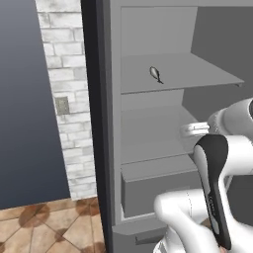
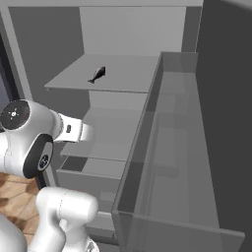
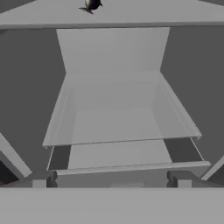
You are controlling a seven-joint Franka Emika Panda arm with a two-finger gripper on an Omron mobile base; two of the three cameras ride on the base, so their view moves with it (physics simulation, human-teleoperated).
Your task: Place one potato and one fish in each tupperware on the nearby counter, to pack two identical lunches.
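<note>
Where frame top cuts it, fish point(image 3: 91, 5) on upper shelf point(image 3: 175, 17), blurred

An open grey fridge point(image 1: 148, 123) beside a white brick wall point(image 1: 66, 74), terracotta tile floor point(image 1: 44, 227).

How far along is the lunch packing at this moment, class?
Done: the fridge stands open. In hand: nothing; the gripper is open and empty, facing the lower shelves. Left: one fish lies on the upper shelf, above the gripper's level. No potato or tupperware is visible, so packing looks largely ahead.
</note>
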